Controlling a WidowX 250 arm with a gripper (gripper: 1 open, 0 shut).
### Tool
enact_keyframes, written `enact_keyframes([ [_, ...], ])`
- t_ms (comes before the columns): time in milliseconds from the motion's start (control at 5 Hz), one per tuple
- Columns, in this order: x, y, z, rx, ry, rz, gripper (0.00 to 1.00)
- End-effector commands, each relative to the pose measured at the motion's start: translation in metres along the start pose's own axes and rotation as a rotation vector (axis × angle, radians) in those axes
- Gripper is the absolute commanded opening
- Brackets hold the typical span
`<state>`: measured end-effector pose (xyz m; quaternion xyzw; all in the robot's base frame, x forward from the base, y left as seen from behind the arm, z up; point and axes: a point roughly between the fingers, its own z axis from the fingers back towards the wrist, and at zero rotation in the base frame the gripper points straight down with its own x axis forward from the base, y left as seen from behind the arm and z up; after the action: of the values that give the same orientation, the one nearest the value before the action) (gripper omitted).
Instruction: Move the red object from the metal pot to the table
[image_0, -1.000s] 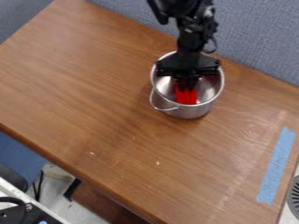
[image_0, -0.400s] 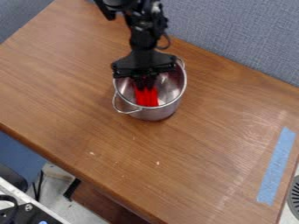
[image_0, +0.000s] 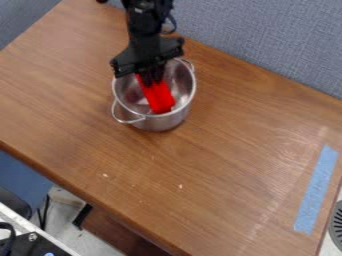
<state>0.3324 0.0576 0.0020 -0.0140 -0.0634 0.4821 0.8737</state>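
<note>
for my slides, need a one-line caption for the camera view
Gripper shut on the red object inside the metal pot on the table.

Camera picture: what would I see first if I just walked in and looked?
Probably the red object, bright against the shiny metal pot it sits in, toward the far left side of the brown table. The black tool reaches down into the pot from above, shut on the red object. A blue tape strip lies near the right edge.
</note>
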Motion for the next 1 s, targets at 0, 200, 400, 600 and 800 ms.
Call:
enact_keyframes([
  [0,0.035,-0.002,0.002,-0.014,-0.049,0.245,0.0],
  [200,0.032,-0.026,0.006,-0.014,-0.041,0.147,0.0],
  [400,0.023,-0.054,0.012,-0.016,-0.039,0.045,0.0],
  [600,0.015,-0.045,0.044,-0.064,-0.017,-0.167,0.0],
  [800,0.016,-0.036,0.082,-0.101,0.044,-0.339,0.0],
])
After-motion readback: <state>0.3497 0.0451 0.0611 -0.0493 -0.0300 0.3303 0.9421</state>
